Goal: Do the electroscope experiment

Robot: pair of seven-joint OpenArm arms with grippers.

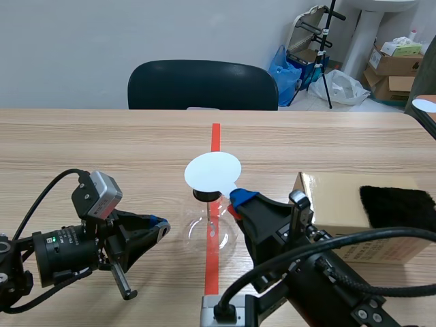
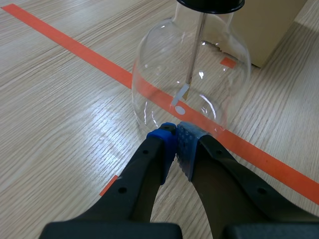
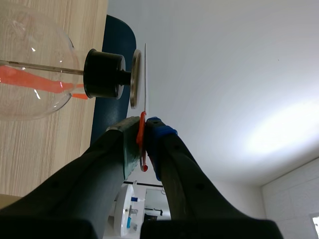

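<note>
The electroscope is a clear glass flask point(image 1: 211, 237) with a black stopper point(image 1: 206, 195), standing on the orange-red tape line. In the left wrist view a metal rod point(image 2: 197, 45) hangs inside the flask point(image 2: 149, 64) with a small foil leaf point(image 2: 181, 92). A white disc point(image 1: 213, 171) on an orange-red handle point(image 3: 142, 130) is held flat just above the electroscope's metal top plate point(image 3: 134, 78). My right gripper point(image 1: 238, 199) is shut on that handle. My left gripper point(image 2: 175, 142) is shut on nothing, its tips just short of the flask's base.
A cardboard box point(image 1: 340, 204) with a black cloth point(image 1: 398, 204) on it stands right of the flask. A dark chair point(image 1: 203, 85) is behind the table's far edge. Another white disc point(image 1: 426, 105) shows at the far right.
</note>
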